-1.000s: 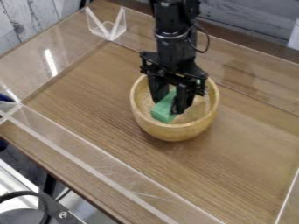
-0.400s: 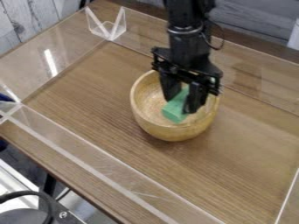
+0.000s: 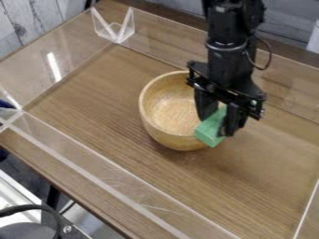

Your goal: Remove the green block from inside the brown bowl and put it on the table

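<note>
My black gripper points straight down over the right rim of the brown bowl and is shut on the green block. The block hangs tilted between the fingers, its lower end in front of the bowl's right outer wall, above the table. The light tan bowl stands mid-table and its hollow looks empty. Part of the block is hidden by the fingers.
Low clear acrylic walls border the tabletop on all sides. A clear bracket stands at the back wall. Bare wood lies to the right of the bowl and in front of it.
The gripper has carried the green block to the right and toward the front, from inside the bowl to over its right rim. The bowl has stayed in place.
</note>
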Action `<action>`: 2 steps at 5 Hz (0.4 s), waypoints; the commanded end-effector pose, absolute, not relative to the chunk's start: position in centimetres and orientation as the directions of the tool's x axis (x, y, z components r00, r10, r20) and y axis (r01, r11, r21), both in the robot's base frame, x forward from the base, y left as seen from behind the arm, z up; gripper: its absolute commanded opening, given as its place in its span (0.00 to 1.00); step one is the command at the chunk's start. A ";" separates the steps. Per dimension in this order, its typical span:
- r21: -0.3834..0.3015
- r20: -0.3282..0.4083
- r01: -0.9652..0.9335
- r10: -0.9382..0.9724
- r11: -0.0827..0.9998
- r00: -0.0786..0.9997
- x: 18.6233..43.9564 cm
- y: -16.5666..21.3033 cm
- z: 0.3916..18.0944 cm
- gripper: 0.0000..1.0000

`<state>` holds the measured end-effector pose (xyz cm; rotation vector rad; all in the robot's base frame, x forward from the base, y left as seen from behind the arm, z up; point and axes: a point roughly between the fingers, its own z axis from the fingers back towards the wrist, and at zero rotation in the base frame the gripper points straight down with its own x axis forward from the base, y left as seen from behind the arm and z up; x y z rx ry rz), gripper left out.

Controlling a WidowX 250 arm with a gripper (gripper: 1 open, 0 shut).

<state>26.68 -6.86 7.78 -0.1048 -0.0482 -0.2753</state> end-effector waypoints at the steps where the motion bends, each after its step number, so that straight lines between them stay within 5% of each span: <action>1: -0.098 0.091 0.288 -0.280 0.953 0.956 27.0 -7.7 8.2 0.00; 2: -0.102 0.078 0.305 -0.298 0.947 0.951 26.8 -8.3 7.2 0.00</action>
